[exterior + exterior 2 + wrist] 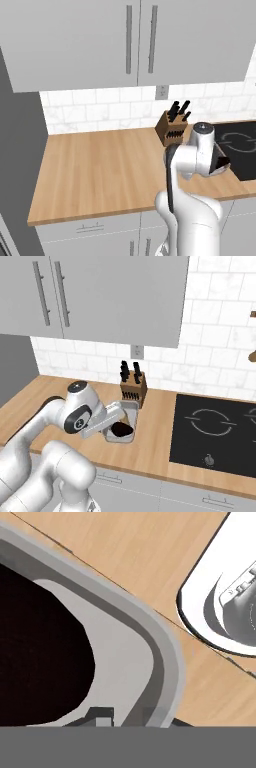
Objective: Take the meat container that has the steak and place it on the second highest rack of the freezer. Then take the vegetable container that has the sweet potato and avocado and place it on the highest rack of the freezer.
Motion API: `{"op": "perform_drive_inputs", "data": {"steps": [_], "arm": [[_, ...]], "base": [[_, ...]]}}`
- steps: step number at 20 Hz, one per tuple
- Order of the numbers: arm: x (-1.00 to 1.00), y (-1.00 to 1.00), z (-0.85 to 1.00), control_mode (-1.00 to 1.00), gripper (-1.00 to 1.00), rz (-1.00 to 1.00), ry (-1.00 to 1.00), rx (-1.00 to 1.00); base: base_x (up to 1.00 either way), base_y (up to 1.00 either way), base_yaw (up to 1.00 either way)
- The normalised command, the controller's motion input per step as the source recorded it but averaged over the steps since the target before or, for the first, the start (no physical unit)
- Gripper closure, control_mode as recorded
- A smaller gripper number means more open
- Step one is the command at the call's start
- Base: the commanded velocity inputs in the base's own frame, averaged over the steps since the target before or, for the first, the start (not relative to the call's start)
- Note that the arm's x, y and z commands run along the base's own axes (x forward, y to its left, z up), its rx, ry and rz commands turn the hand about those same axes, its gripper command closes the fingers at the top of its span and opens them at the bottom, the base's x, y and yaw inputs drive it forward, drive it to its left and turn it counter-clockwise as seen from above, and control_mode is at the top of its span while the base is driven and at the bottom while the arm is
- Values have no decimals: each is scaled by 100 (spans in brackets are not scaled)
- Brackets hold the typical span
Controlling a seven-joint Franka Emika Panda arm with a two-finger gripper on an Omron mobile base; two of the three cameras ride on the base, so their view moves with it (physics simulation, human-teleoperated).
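The hand is reaching down at the left rim of the vegetable container, its fingers drawn almost fully together and pinching that rim. In the hand view the two finger tips are sitting either side of the tray wall at the bottom of the frame, one inside and one outside, which supports the reading of a rim grip rather than an empty closure.

The container is lying directly under and ahead of the hand. It is a shallow light-grey rectangular tray, its long axis running away from the robot toward the knife block, which is standing just beside its far end. The avocado, a dark rounded lump, is sitting in the near end of the tray, close against the gripped rim. The sweet potato cannot be made out.

The tray is resting on, or barely off, the wooden surface; which of the two cannot be settled. The black hob is lying to the right, apart from the tray.

Judgement: the freezer appears to be the grey panel at the far left of the left base view, so the carry is going to run leftward, well away from the hand. With the weight near the pinched edge, tilt is a moderate risk.
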Motion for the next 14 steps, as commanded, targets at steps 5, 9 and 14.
{"op": "perform_drive_inputs", "data": {"steps": [5, 9, 14], "arm": [[-100, 35, 62, -100, 100, 13, 4, -1], [-82, 39, 77, -100, 100, 40, 1, -5], [-85, 39, 16, -100, 100, 54, 0, -9]], "base": [[0, 0, 0], [0, 0, 0], [0, 0, 0]]}}
